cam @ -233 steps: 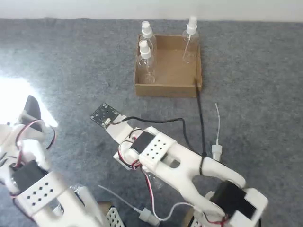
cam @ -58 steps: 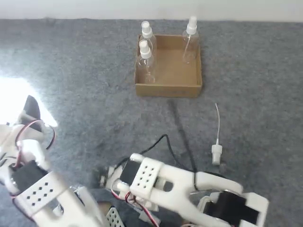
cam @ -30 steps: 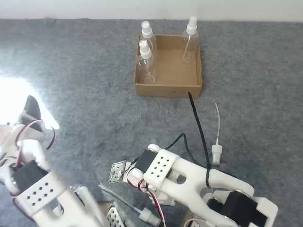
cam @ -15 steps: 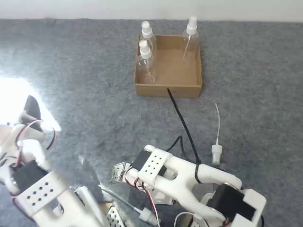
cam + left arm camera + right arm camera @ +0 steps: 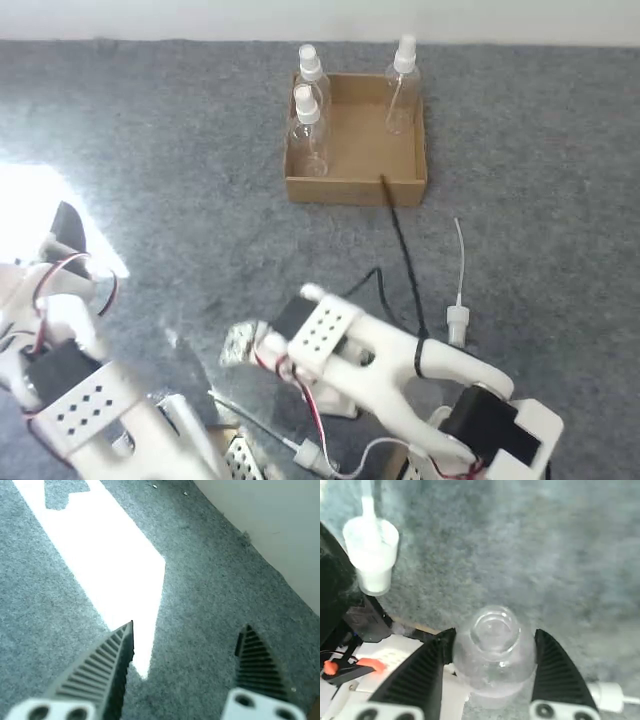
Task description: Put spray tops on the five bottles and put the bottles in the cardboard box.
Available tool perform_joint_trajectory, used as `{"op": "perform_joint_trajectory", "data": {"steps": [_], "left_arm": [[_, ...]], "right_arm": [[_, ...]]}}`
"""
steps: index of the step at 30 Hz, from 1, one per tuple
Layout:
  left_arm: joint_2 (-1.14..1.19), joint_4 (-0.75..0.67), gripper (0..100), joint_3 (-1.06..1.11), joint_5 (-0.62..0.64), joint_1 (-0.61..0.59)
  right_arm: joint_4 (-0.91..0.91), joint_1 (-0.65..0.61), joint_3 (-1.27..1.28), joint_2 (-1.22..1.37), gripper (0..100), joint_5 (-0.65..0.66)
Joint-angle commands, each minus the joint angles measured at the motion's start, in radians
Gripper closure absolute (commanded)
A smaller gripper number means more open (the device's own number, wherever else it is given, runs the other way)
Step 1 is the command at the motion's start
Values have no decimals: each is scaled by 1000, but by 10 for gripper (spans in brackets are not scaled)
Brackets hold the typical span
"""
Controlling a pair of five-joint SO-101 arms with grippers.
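Clasping the uncapped clear plastic bottle (image 5: 495,652) by its shoulders, the right gripper (image 5: 494,632) holds it beside a white spray top (image 5: 371,555). Capping seems next, which needs the dip tube threaded into the neck. Over the grey tabletop (image 5: 210,580), the left gripper (image 5: 187,635) gapes idle.

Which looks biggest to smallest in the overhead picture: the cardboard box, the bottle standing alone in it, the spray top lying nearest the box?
1. Cardboard box, clearly largest.
2. Bottle.
3. Spray top: slimmest by bulk, though with its thin tube it looks about as long as the bottle.
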Motion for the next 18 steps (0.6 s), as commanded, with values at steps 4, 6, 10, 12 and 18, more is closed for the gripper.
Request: {"op": "perform_joint_trajectory", "data": {"steps": [4,6,10,12,18], "left_arm": [[-8,-29,695,-7,9,0],[-8,-29,695,-7,9,0],[-8,-29,695,-7,9,2],[-8,-29,695,-7,9,2],[-8,-29,695,-13,6,3]], "right_arm": [[171,128,-313,-8,853,-2],[193,159,-358,-8,853,-2],[200,217,-413,-41,853,-63],[200,229,-419,-90,853,-89],[194,234,-416,-297,853,-187]]}}
